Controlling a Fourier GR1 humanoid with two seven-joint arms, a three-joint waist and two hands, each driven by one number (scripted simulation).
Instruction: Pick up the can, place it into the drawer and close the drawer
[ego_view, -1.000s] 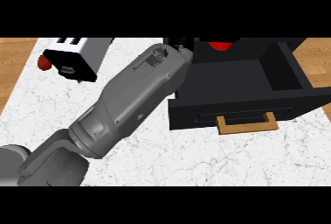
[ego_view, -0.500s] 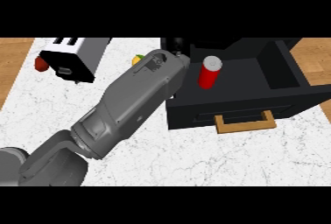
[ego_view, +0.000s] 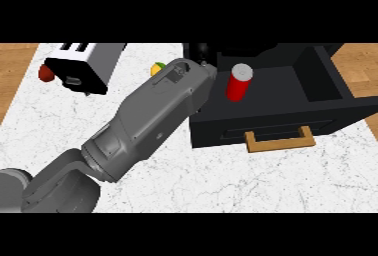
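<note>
The red can (ego_view: 238, 83) with a grey top stands upright inside the open black drawer (ego_view: 325, 82), near its left side. The drawer's front (ego_view: 214, 134) faces me and carries a wooden handle (ego_view: 279, 140). My left forearm runs from the lower left up to the drawer's back left corner. Only a small black part of my left hand (ego_view: 198, 51) shows past the wrist, at the picture's top edge, behind the can and apart from it. The top edge cuts off the rest of the hand. My right hand is out of sight.
A white and grey toaster (ego_view: 83, 69) sits at the back left of the marble counter (ego_view: 295, 180), with a small red thing (ego_view: 46, 73) at its left. A yellow-green object (ego_view: 157, 68) peeks out beside my forearm. Wooden floor shows past both counter sides.
Earlier the can was under my left hand at the drawer's back. It now stands on its own in the drawer, and the hand is still above and behind it.
</note>
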